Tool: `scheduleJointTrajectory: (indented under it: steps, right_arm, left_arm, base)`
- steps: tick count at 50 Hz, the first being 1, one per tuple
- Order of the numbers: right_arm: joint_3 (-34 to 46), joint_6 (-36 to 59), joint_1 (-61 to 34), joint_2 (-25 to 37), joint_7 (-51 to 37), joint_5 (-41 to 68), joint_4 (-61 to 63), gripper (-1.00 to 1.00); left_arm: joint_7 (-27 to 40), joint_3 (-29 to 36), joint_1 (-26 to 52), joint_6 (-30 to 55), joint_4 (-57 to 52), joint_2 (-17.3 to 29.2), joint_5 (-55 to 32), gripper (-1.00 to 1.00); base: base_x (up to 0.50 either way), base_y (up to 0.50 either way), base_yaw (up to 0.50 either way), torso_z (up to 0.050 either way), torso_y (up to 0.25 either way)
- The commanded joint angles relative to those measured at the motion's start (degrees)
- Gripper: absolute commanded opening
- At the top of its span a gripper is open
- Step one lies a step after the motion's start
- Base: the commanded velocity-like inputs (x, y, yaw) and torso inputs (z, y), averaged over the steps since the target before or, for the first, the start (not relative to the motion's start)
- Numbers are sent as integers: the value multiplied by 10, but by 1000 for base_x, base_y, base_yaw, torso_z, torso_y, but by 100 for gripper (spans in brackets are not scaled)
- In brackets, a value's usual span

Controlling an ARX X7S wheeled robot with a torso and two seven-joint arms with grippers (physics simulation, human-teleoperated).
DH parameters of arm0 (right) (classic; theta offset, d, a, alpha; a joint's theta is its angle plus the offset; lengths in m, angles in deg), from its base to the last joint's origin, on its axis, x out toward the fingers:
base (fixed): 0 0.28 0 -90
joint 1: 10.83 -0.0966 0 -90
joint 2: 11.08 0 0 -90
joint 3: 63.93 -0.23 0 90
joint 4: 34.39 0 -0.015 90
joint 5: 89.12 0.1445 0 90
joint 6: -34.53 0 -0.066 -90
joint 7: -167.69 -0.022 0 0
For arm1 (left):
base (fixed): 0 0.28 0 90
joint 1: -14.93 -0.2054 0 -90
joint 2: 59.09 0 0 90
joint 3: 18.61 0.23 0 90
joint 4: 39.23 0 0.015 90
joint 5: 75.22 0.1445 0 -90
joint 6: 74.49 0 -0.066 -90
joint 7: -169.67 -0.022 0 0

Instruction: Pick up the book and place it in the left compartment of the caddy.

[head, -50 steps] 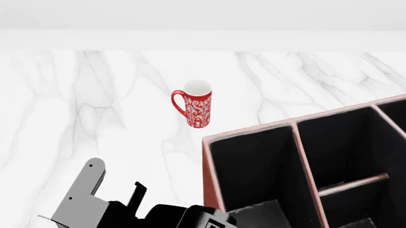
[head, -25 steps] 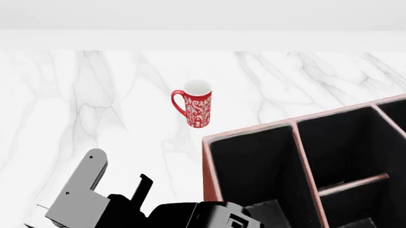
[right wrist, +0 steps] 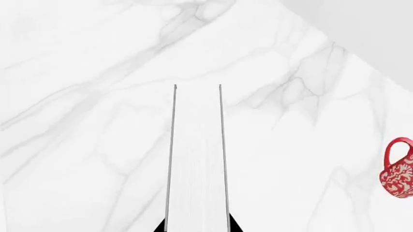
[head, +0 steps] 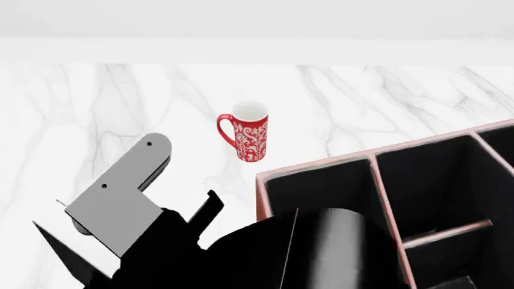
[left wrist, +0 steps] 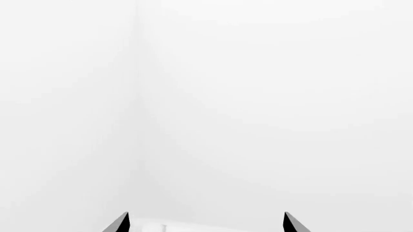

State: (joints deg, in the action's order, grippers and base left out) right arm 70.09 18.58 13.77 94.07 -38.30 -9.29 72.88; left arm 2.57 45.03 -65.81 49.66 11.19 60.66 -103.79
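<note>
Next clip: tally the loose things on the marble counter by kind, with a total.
Mug: 1
Caddy: 1
Book: 1, held in the right end effector above the counter
Total: 3

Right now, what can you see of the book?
The book shows edge-on in the right wrist view: white page edges between two thin dark covers, closed, with no markings visible. It reaches out over the marble table. The right gripper holds it, black fingertips pressing both covers at the near end.
</note>
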Motion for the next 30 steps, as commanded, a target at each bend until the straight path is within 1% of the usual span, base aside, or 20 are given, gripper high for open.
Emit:
scheduleJointTrajectory:
  steps: [1,2,7,8,9,10,17,22,23,30]
  right_arm:
    - [-103,36,-26,16,-198,183,-8,-100]
    - [-105,31,-33,25,-232,214,-12,-100]
    - [-102,21,-52,52,-292,291,-6,-100]
    - [-100,9,-52,59,-311,323,-11,-100]
    - [-100,9,-56,62,-314,324,-7,-100]
    - [-97,4,-64,72,-336,342,0,-100]
    - [-95,-32,-84,102,-391,417,26,-100]
    - [-98,-57,-86,114,-407,457,40,-100]
    - [-95,-75,-90,123,-429,480,44,-100]
    - [-100,-103,-123,147,-458,529,59,-100]
  left_arm:
    - [2,4,-2,-2,-1,1,3,100]
    - [1,4,-2,-3,-1,1,3,100]
    - [2,2,-2,-2,-1,2,2,100]
    - [2,2,-3,-3,-1,2,2,100]
    - [2,2,-3,-5,0,2,4,100]
    - [3,1,-2,-2,0,2,2,100]
    - [3,6,-3,-5,0,2,5,100]
    - [3,8,-3,-7,3,2,6,100]
    - [3,7,-3,-6,2,2,6,100]
    - [5,8,-2,-6,2,3,6,100]
  base:
    - [0,0,0,0,0]
    - [0,0,0,0,0]
    - [0,0,0,0,0]
    - [0,0,0,0,0]
    - [0,0,0,0,0]
    - [0,0,0,0,10]
    - [0,0,0,0,0]
    - [0,0,0,0,2]
    - [0,0,0,0,0]
    - [0,0,0,0,1]
